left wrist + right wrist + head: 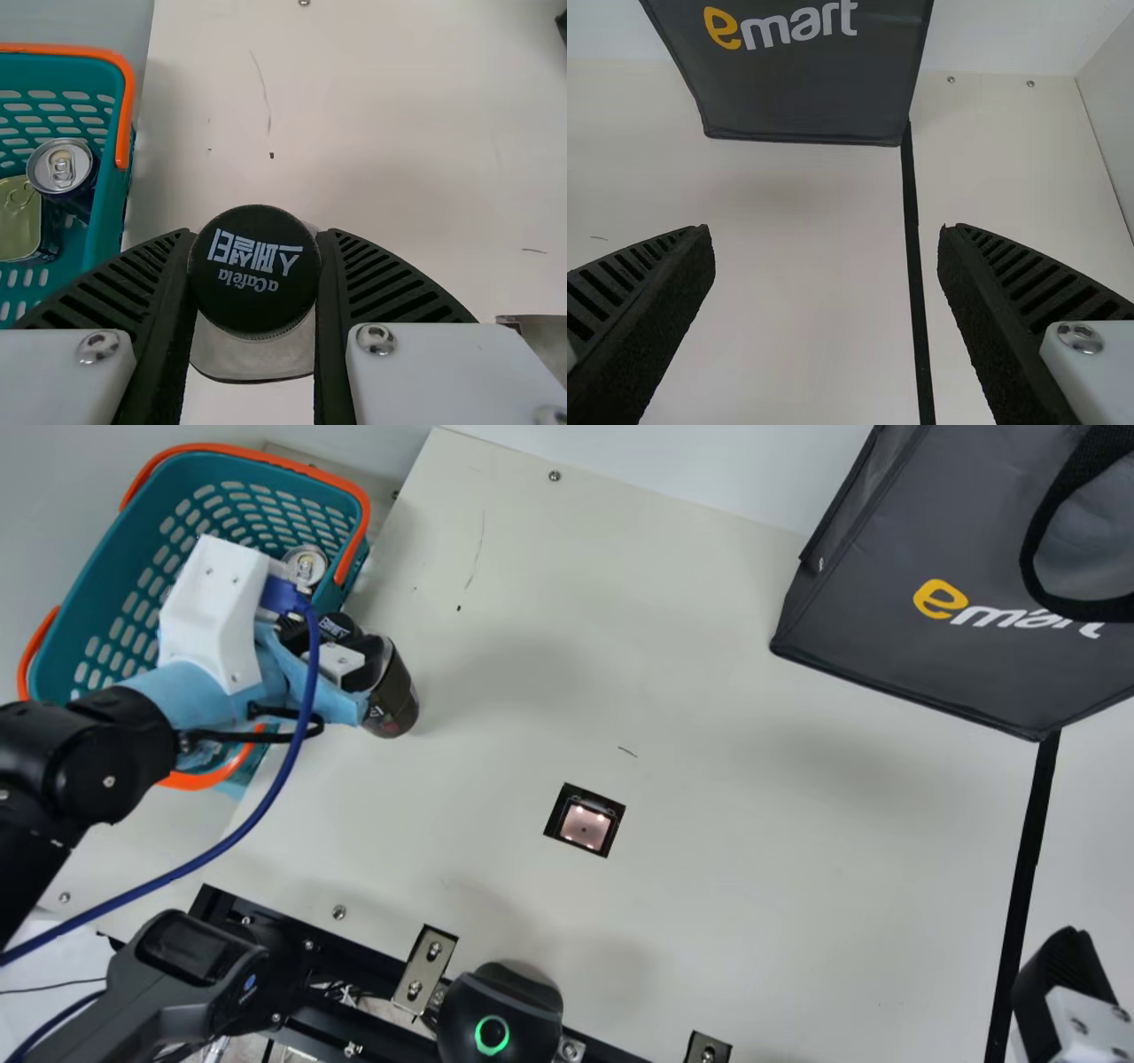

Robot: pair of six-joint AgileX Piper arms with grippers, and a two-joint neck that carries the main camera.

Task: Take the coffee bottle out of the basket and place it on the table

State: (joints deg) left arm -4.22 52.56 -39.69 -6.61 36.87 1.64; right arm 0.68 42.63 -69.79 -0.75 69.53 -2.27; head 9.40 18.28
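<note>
in teal basket (111, 584), round can (61, 166), squarish tin (18, 226), coffee bottle (392, 701) outside

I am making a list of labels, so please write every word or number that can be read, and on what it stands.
"emart": dark bag.
"aCafela": black cap of the coffee bottle, upside down; larger line beside it unclear.
Bottle's side, can lid: too small to read.

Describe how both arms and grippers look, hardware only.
Left arm: glossy black rounded joints, light-blue wrap, angular white housing, thick blue cable, thin black cable. Left gripper and right gripper: black ribbed tapering fingers, white mounts with silver screws.
</note>
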